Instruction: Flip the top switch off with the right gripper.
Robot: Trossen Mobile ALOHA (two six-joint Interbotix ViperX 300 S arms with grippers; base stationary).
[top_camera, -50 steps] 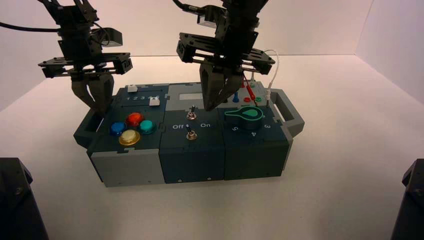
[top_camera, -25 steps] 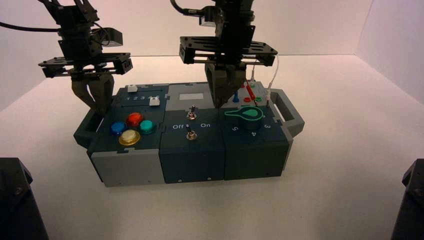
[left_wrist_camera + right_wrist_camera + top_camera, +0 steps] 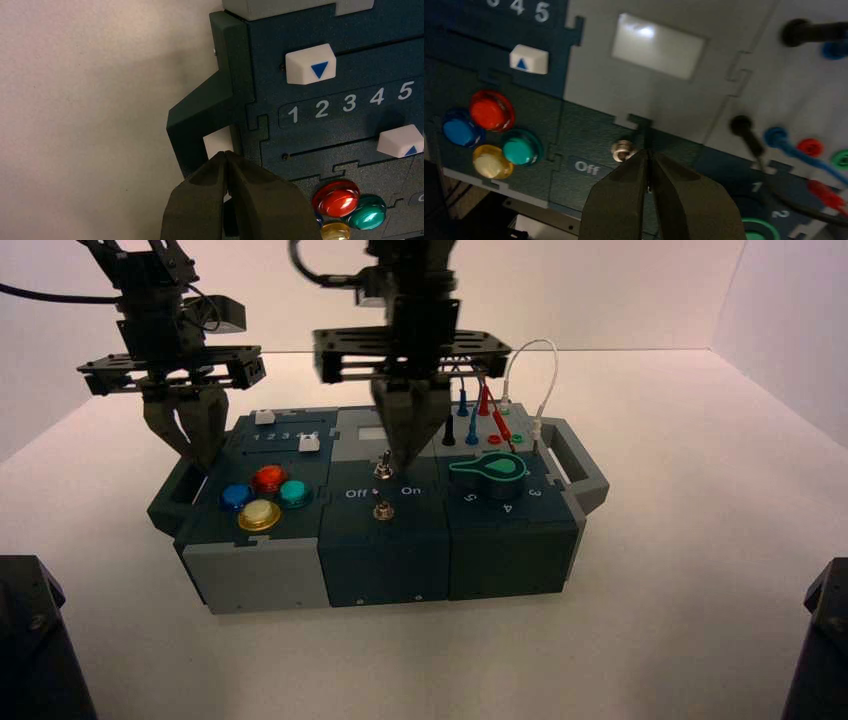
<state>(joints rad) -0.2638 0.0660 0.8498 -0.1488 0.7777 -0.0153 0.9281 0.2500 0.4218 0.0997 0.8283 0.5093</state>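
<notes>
The top switch (image 3: 383,468) is a small silver toggle on the box's dark middle panel, just below the pale grey plate (image 3: 383,432). My right gripper (image 3: 405,466) is shut, with its pointed tip right beside this switch on the side lettered "On". In the right wrist view the toggle (image 3: 622,150) sits just past the tip of the gripper (image 3: 646,153), above the lettering "Off" (image 3: 587,167); I cannot tell whether they touch. The second toggle (image 3: 381,510) stands nearer the front edge. My left gripper (image 3: 200,462) is shut and idle over the box's left handle (image 3: 200,112).
The box (image 3: 380,560) carries four coloured buttons (image 3: 262,496) and two white sliders (image 3: 308,444) on the left. On the right are a green knob (image 3: 490,468) and plugged wires (image 3: 485,405). The box's right handle (image 3: 585,465) sticks out.
My right gripper has swung left from above the knob and wire sockets to the top switch and come down beside it. The left arm has not moved.
</notes>
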